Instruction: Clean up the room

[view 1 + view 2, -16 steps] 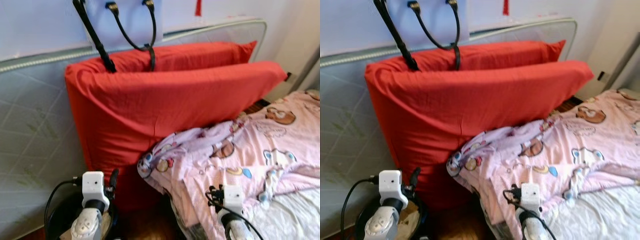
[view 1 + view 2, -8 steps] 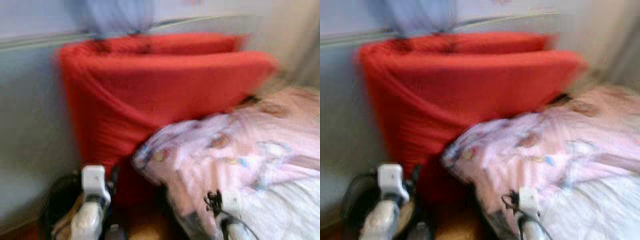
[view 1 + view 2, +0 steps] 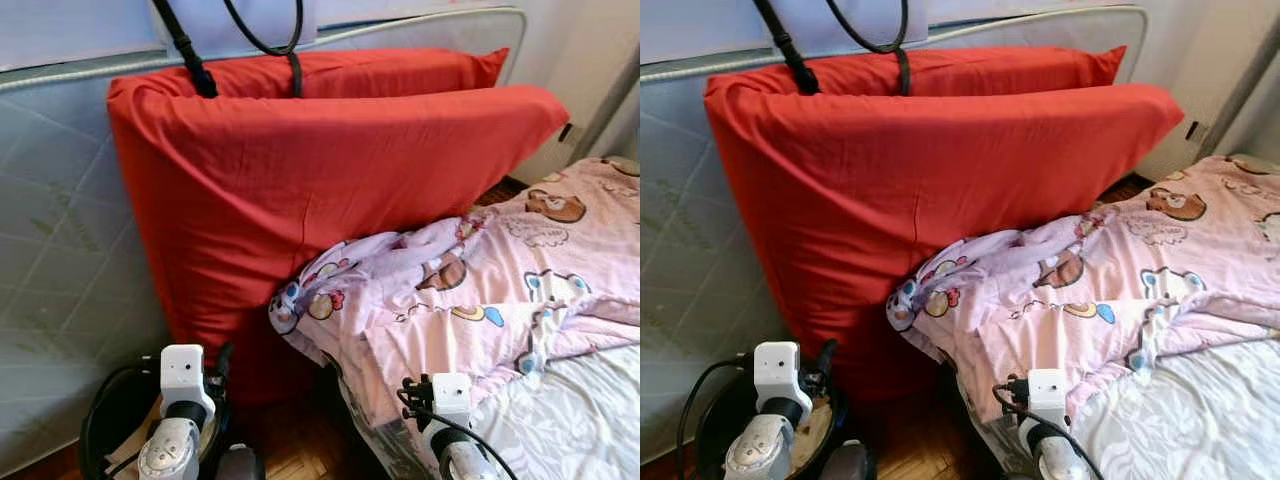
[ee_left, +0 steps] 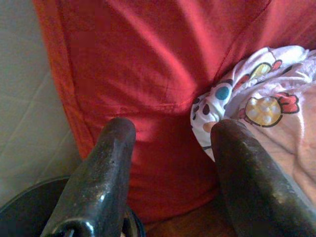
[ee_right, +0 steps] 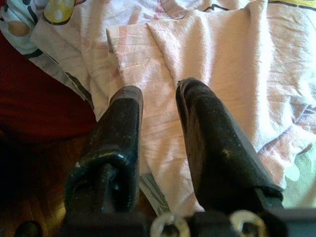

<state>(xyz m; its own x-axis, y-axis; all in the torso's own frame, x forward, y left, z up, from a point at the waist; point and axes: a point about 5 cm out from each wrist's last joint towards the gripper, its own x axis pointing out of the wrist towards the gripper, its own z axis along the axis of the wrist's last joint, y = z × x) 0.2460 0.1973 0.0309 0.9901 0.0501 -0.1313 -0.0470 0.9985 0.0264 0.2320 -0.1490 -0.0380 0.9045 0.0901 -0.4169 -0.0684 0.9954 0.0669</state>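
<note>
One big red pad (image 3: 330, 190), folded double, stands on edge against an upright grey mattress (image 3: 60, 250). A pink cartoon-print quilt (image 3: 470, 290) lies crumpled on the bed, its corner hanging beside the pad. My left gripper (image 4: 170, 128) is open and low, pointing at the pad's lower part, with the quilt's corner (image 4: 256, 98) beside it. My right gripper (image 5: 158, 94) hovers over the quilt's pink underside (image 5: 197, 44), its fingers a little apart with nothing between them. Both arms (image 3: 183, 375) (image 3: 450, 395) show at the bottom of the eye views.
Black bag straps (image 3: 190, 50) hang over the top of the pad. A round black container (image 3: 105, 430) sits on the wooden floor (image 3: 290, 450) under my left arm. A white patterned sheet (image 3: 570, 420) covers the bed at the right. A wall outlet (image 3: 567, 133) is behind the bed.
The camera moved, blurring half a second ago, and the view is now sharp and closer to the pad. Both arms hold about the same pose.
</note>
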